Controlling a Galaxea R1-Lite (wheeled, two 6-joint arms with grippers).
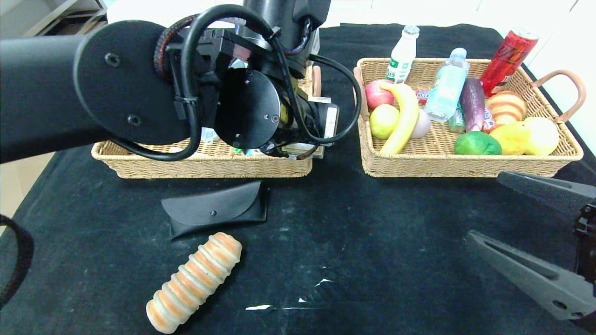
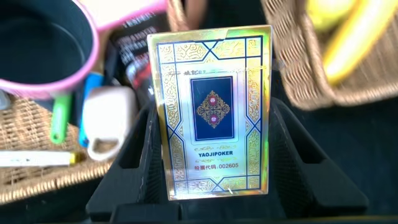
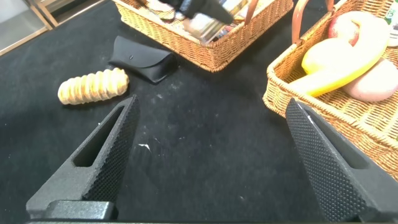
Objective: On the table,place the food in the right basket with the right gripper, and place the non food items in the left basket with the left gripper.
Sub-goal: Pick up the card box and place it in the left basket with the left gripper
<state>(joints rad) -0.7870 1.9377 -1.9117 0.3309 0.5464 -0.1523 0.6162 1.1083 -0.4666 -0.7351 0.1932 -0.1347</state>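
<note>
Filling the left wrist view, a gold-and-blue card box (image 2: 214, 112) stands pinched between the fingers of the left gripper (image 2: 214, 186), held upright over the left basket (image 1: 209, 163), seemingly so it can drop among the non-food things there. Below it lie the pink saucepan (image 2: 74, 68) and some pens; from the head view the arm hides most of that basket, so just where the box hangs over it is hard to judge. On the bench (image 1: 349, 232) in front of the basket the black glasses case (image 1: 216, 209) and the striped bread roll (image 1: 195, 281) lie just beside each other, neither yet sorted. The right gripper (image 3: 214, 149) waits well above the bench near the right basket (image 1: 465, 163), fingers spread wide and empty, likely free for the roll. Banana (image 1: 402, 116) and water bottle (image 1: 447, 86) already rest in that basket.
</note>
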